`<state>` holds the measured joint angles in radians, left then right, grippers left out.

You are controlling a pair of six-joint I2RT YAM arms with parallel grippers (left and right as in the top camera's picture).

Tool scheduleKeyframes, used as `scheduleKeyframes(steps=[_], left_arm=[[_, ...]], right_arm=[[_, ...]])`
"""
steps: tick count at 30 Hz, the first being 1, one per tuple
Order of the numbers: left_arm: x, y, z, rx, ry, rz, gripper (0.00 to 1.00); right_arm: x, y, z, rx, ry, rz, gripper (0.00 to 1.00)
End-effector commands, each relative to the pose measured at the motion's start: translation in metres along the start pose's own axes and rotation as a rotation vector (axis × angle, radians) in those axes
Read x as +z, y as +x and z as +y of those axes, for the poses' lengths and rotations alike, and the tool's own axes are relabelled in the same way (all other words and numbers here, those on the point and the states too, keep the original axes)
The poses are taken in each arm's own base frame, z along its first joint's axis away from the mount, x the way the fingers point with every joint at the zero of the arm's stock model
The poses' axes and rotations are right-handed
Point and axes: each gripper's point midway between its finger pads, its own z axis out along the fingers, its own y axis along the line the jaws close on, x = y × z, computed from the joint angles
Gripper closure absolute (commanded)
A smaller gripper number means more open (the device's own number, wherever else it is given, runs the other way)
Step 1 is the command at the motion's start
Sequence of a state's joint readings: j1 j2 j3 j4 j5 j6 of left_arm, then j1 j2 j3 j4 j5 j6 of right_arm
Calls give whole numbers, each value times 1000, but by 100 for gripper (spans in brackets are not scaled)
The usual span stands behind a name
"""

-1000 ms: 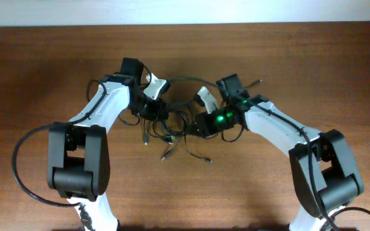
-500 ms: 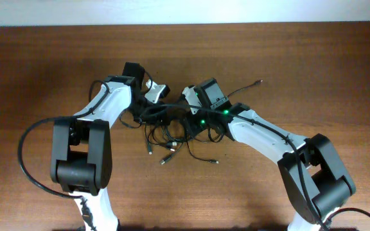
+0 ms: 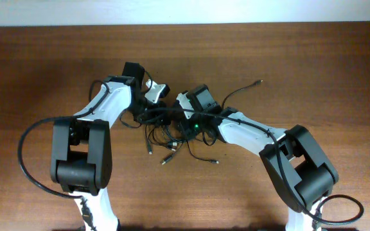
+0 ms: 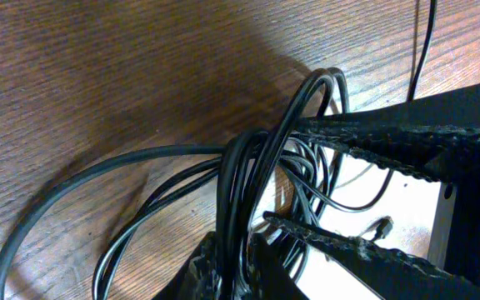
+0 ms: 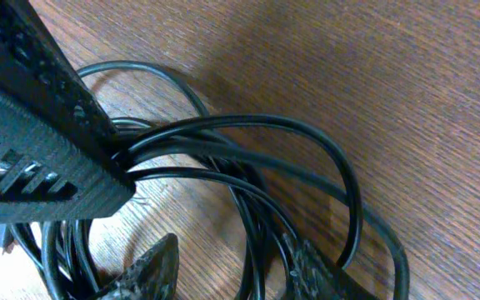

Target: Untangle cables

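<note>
The brown bench is carrying a messy bunch of thin black cables. The bunch is lying in the middle, where the left arm and the right arm are reaching in.

The cables are looking light, soft and bendy, so they are probably going to flop and slide. Pulling hard is likely only making the knot tighter. Their skin is looking smooth and a bit shiny, so one thin cord may be slipping out of a loose pinch. The best place to be taking hold seems to be one single loop at the edge of the bunch. A cord just behind a small plug would also do, but not the thick middle.

The left pincer is pinching several cords near its tips, and loops are hanging out from it. The right pincer is sitting just beside the left one, over the bunch. Its own camera is showing only one finger, with cords coming out from under it. So I cannot tell if it is spread or pressed together. One loose end is reaching far out to the right.

Compared with a second ago, the right arm is swinging in toward the left one, so the two pincers are now much closer. The left arm is hardly moving.
</note>
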<state>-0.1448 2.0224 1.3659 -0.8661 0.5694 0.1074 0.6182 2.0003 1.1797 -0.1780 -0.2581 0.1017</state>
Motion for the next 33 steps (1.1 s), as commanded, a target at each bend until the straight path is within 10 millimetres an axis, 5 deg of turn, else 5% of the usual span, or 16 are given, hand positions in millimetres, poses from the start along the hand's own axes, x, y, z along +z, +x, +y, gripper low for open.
scheduleKeyframes(steps=[1, 3, 6, 10, 12, 22, 29, 33], left_arm=[[5, 2, -2, -9, 20, 8, 87], [5, 2, -2, -8, 20, 8, 87], [5, 0, -2, -5, 19, 2, 94], [5, -2, 0, 1, 11, -7, 94], [5, -2, 0, 2, 10, -7, 93], [5, -3, 1, 3, 6, -9, 92], [5, -3, 1, 3, 6, -9, 91], [5, -3, 1, 2, 7, -9, 91]], right_arm=[[7, 8, -2, 0, 9, 22, 56], [11, 11, -10, 3, 51, 31, 61], [14, 14, -15, 11, 71, 38, 96], [-15, -17, 33, -17, -159, -34, 96], [-47, -39, 45, -35, -175, -105, 96], [-194, -81, 119, -168, -395, -336, 96], [-296, -95, 147, -277, -410, -570, 96], [-290, -94, 121, -209, -256, -555, 96]])
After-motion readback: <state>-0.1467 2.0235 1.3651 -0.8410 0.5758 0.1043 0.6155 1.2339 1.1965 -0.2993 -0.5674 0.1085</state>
